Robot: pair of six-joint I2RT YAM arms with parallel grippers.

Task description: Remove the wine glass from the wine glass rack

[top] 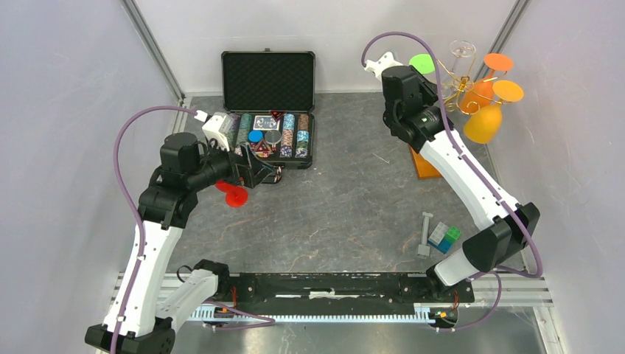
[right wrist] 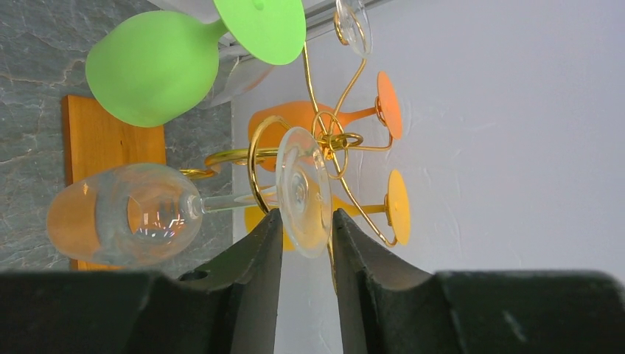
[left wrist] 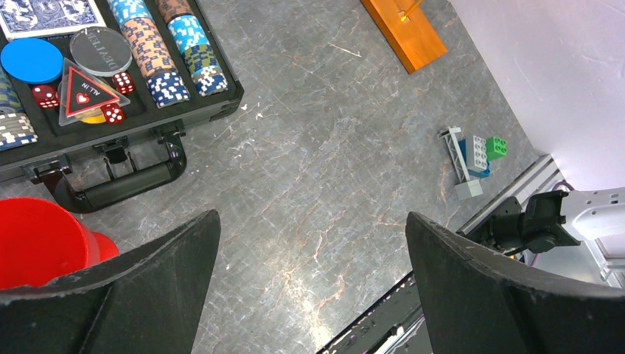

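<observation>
Black fingers of the left claw stand wide apart above the grey worktop, holding nothing. A red glass sits just beside one finger, and an open black case of poker chips lies beyond.

At the far right corner stands the wine glass rack, thin gold wire curling up from an orange-brown wooden base. It carries green, orange and yellow glasses. The wine glass, clear and slim-stemmed, is still on the rack, its round foot at a gold loop. The right claw closely straddles that foot's edge, but I cannot tell whether it pinches.
</observation>
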